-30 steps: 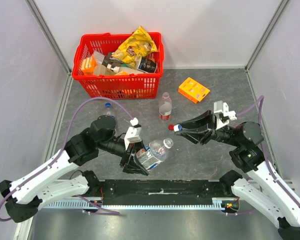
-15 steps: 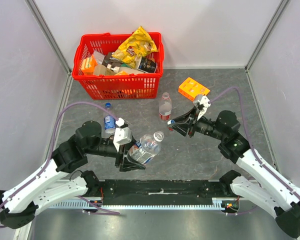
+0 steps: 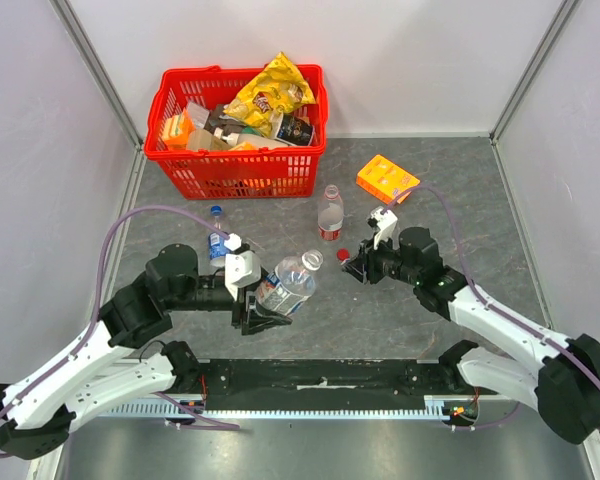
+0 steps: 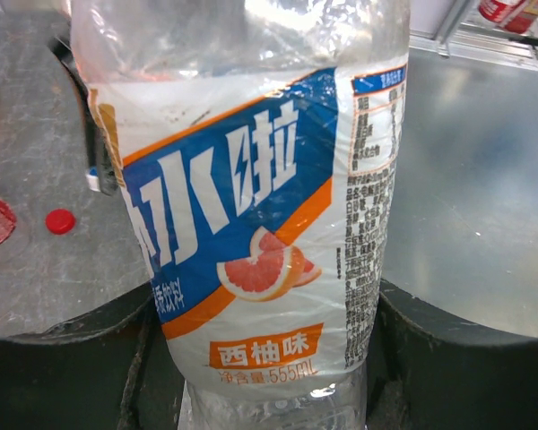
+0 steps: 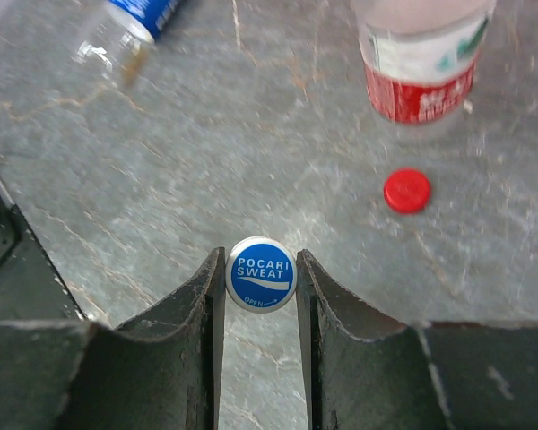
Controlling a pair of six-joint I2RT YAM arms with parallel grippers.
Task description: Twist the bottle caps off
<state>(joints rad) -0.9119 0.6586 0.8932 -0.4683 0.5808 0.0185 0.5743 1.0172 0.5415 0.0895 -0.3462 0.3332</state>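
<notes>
My left gripper (image 3: 263, 305) is shut on the body of a clear blue-labelled bottle (image 3: 285, 287), tilted up to the right, its neck bare; the label fills the left wrist view (image 4: 251, 206). My right gripper (image 3: 354, 268) is low over the table, shut on a blue cap (image 5: 261, 273) printed "Pocari Sweat". A red cap (image 3: 343, 254) lies loose on the table, also in the right wrist view (image 5: 407, 190). The red-labelled bottle (image 3: 329, 213) stands uncapped just behind it. A small bottle with a blue cap (image 3: 216, 238) stands behind my left arm.
A red basket (image 3: 238, 172) full of snack packets stands at the back left. An orange box (image 3: 387, 179) lies at the back right of centre. Grey walls close in the table on three sides.
My right gripper has moved left and down toward the table with the blue cap. My left gripper has drawn the bottle a little left and tilted it more upright.
</notes>
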